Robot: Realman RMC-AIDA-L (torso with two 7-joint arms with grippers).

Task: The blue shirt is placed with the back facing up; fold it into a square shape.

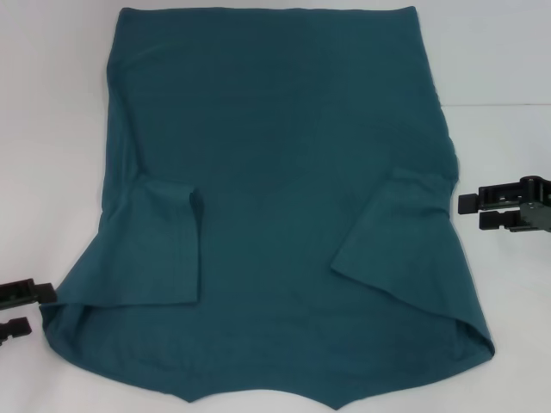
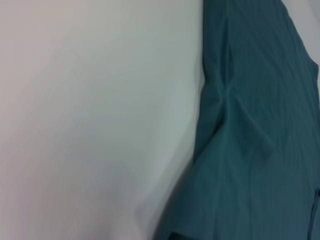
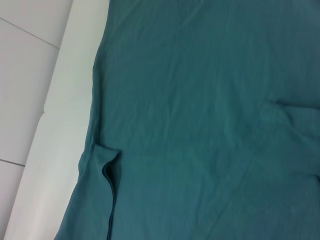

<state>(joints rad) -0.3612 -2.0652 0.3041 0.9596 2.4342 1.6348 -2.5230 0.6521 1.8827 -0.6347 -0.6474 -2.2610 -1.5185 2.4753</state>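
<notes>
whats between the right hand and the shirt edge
Nothing: in the head view only bare white table separates the right hand from the dark teal-blue cotton T-shirt; its open fingertips sit just off the folded sleeve.

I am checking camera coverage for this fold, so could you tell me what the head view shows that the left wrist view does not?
Only the head view shows the blue shirt almost whole: both sleeves folded inward over the body, the pointed near edge, and both tools outside the cloth, the left tool by the near left corner, open, and the right tool by the right sleeve, open. Only the left wrist view shows close up the creases along one side edge of the shirt. Both show the plain teal fabric lying on the white table, with no lettering visible.
</notes>
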